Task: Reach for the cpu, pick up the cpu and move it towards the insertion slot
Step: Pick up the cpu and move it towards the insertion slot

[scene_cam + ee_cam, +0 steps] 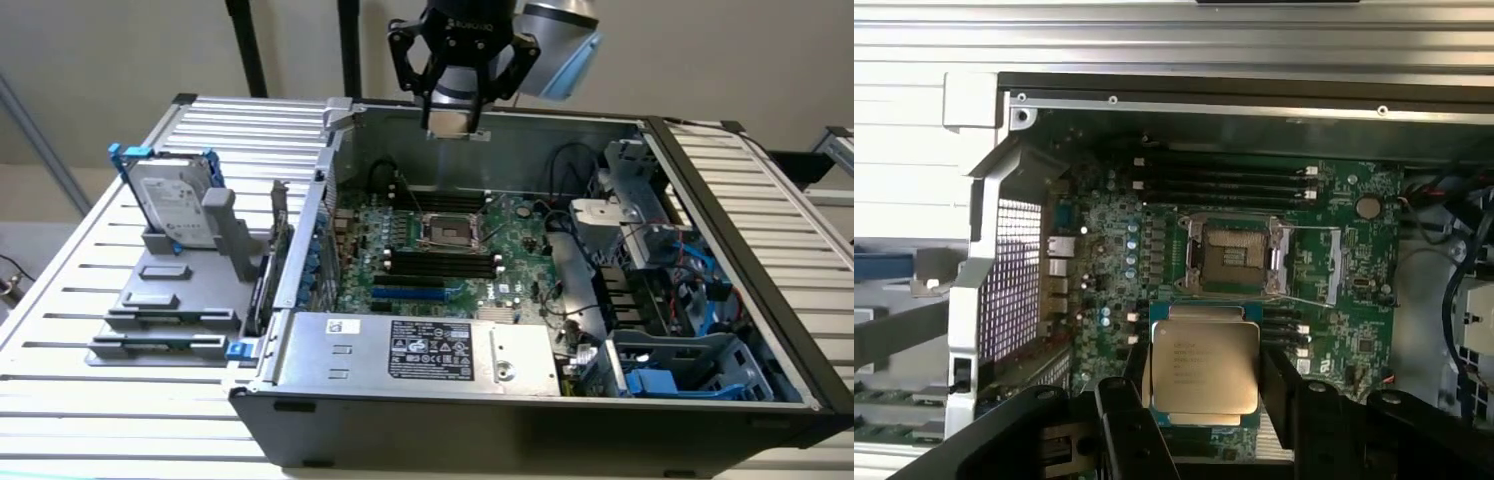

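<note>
The cpu's (1205, 368) printed lettering is too small to read; black fingers (1286, 395) cover its side edges

You see a plain beige wall (134, 60) behind a slatted metal table (80, 300), with two dark poles (247, 50) rising at the back and soft, even light.

Open air above the opened black computer case (534, 420), square metal-framed insertion slot (446, 232) uncovered on the green motherboard (1354, 250), long black memory slots (1224, 178) just beside it, black cables (574, 160) and silver drive cage (641, 200) crowding the exterior view's right, grey case wall (310, 240) bounding its left.
</note>
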You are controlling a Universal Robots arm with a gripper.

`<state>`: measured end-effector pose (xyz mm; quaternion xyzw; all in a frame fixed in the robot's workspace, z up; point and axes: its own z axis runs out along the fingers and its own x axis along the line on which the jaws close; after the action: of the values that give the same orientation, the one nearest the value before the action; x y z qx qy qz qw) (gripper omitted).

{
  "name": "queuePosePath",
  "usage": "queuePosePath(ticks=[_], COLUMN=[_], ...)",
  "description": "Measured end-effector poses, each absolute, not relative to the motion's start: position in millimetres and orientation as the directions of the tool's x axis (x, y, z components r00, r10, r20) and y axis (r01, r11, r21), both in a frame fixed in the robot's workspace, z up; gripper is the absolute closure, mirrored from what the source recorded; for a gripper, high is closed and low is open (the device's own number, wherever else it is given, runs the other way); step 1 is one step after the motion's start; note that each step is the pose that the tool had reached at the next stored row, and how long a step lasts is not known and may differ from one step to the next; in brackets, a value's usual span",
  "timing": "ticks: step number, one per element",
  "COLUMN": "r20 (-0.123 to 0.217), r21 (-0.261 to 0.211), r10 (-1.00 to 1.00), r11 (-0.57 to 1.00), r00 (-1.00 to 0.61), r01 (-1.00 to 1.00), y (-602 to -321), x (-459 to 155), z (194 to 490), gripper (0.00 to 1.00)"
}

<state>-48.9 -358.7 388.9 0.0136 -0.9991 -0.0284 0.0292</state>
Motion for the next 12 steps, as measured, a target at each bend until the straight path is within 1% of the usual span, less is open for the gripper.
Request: queuePosePath(ticks=[5, 12], r20=[0.05, 0.049], r21=[0.036, 0.034], r10=[-0.026, -0.004], r11=[0.999, 0.999], r00=[-0.998, -0.999], r01=[-0.024, -0.003], y=[-348.4, -345.2], x=[-45.1, -38.2], z=[386.9, 383.6], gripper=[0.46, 0.46])
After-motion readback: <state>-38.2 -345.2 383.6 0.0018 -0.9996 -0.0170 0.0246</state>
